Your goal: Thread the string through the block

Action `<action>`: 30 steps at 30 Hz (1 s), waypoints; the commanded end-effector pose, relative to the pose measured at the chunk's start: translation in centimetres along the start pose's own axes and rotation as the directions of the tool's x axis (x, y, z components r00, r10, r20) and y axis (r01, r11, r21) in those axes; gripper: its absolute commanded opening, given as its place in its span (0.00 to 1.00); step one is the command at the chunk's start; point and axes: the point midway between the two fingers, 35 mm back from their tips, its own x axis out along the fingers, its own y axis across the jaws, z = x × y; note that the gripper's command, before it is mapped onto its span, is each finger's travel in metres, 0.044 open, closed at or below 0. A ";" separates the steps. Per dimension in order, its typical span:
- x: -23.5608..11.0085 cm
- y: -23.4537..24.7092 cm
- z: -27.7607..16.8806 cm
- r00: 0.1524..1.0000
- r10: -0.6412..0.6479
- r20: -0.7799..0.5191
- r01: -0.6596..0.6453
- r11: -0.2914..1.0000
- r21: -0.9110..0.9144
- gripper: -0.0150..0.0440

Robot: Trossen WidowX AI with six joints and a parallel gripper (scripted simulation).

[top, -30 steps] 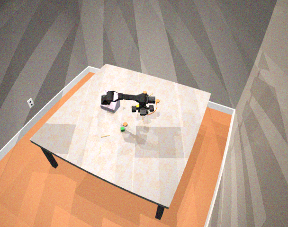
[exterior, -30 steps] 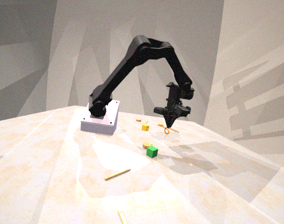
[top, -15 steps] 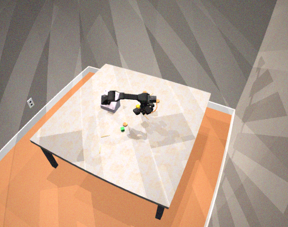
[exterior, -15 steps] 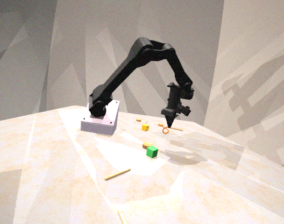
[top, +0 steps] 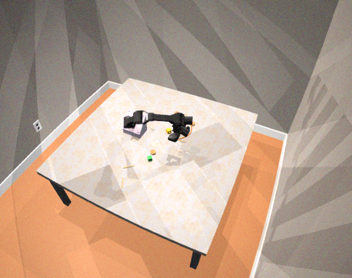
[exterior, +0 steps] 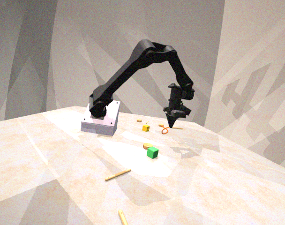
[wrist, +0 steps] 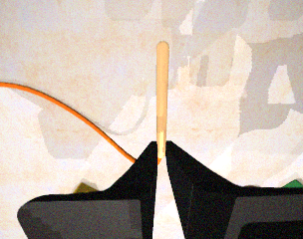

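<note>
My gripper (exterior: 171, 126) (wrist: 160, 145) is shut on the string-end of the wooden stick (top: 182, 141) (exterior: 177, 128) (wrist: 162, 90). The stick is held above the table and points away from the fingertips. The orange string (top: 191, 132) (wrist: 82, 119) runs from that end to the round wooden button (top: 193, 123) (exterior: 161, 125) and looks looped in the exterior view. The yellow block (top: 168, 130) (exterior: 146, 128) with a dark hole in one face stands on the table, apart from the stick. In the wrist view it is mostly hidden behind a finger.
A green cube (top: 150, 158) (exterior: 152, 153) stands beside a loose button (top: 153, 152) (exterior: 147, 146). Two loose sticks lie nearer the camera, one (top: 128, 166) (exterior: 117, 175) and another (top: 122, 182) (exterior: 123, 217). Another button (exterior: 138, 120) and a thin stick (exterior: 147, 122) lie behind the block.
</note>
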 end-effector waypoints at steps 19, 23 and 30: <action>0.1 1.9 0.7 1.000 0.002 -0.006 -0.006 0.676 -0.737 0.25; 0.2 2.2 0.8 1.000 0.002 -0.006 -0.006 0.563 -0.827 0.25; 0.2 2.7 1.0 1.000 0.001 -0.005 -0.005 0.337 -0.941 0.25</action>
